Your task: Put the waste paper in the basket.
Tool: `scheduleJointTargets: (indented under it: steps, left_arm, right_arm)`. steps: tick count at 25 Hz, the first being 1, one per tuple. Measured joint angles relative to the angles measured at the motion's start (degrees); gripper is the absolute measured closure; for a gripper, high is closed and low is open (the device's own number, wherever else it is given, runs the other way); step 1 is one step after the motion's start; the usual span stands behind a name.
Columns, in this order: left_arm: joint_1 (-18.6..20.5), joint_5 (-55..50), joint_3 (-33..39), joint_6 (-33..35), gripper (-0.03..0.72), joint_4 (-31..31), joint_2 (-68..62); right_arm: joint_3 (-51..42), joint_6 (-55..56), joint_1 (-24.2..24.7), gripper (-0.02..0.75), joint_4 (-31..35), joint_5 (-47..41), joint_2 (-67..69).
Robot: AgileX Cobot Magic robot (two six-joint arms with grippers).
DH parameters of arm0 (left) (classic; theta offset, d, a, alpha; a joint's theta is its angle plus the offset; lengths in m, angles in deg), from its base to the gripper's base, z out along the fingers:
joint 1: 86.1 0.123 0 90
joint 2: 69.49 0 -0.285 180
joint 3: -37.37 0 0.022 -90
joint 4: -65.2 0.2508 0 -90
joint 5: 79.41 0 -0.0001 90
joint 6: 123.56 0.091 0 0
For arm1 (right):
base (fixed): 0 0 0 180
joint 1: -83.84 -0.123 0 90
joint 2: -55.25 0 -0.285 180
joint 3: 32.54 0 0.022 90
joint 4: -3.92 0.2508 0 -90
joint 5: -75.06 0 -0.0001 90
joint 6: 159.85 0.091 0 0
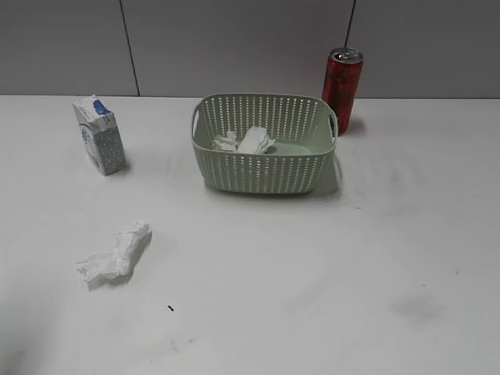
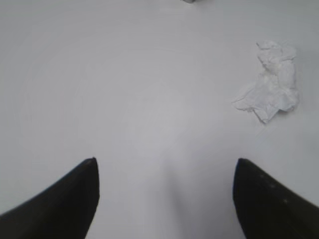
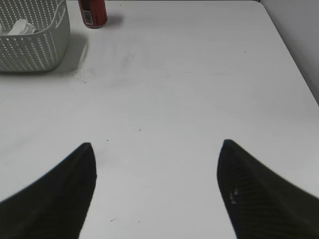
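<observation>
The waste paper (image 1: 116, 256), a long twisted white wad, lies on the white table at the front left. It also shows at the right of the left wrist view (image 2: 271, 94). The sage-green basket (image 1: 266, 173) stands at the back centre, with two small white wads (image 1: 246, 141) inside; its corner shows in the right wrist view (image 3: 35, 52). My left gripper (image 2: 164, 164) is open and empty over bare table, left of and nearer than the paper. My right gripper (image 3: 157, 147) is open and empty over bare table. Neither gripper shows in the exterior view.
A tall red drink can (image 1: 342, 78) stands right behind the basket, also in the right wrist view (image 3: 93, 13). An upright tissue pack (image 1: 99, 134) stands at the back left. The table's right edge (image 3: 289, 45) runs near the right gripper.
</observation>
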Motion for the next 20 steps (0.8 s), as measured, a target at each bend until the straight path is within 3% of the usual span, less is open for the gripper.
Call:
scheduleJointTargets:
  steps: [5, 10, 20]
  left_arm:
    - [-2.39, -1.22, -4.98, 0.21, 0.076, 0.82, -10.81]
    - [-9.43, -1.44, -6.91, -0.75, 0.09, 1.48, -18.73]
    - [-24.59, 1.72, -16.44, -17.2, 0.095, 3.66, -39.99]
  right_arm:
    - [0.0, 0.0, 0.0, 0.167, 0.0, 0.0, 0.0]
    - [0.0, 0.0, 0.0, 0.167, 0.0, 0.0, 0.0]
    - [0.0, -0.07, 0.0, 0.167, 0.0, 0.0, 0.0]
